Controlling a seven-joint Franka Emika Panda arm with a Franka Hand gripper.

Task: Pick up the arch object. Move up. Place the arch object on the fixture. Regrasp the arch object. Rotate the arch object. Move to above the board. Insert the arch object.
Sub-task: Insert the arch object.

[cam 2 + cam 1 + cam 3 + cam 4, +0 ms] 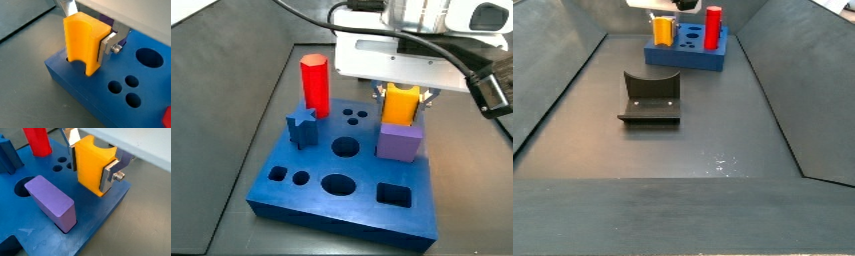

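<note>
My gripper is shut on the arch object, a yellow-orange block with a curved notch. It holds the block upright, with the block's lower end in a hole at the corner of the blue board. The block also shows in a wrist view, entering the board near its edge. In a side view the gripper stands over the block at the board's far right side. In the far side view the block, gripper, board and fixture show.
A tall red pillar, a lilac cube and a blue star piece stand in the board. The cube is close beside the arch object. Dark sloping walls enclose the grey floor.
</note>
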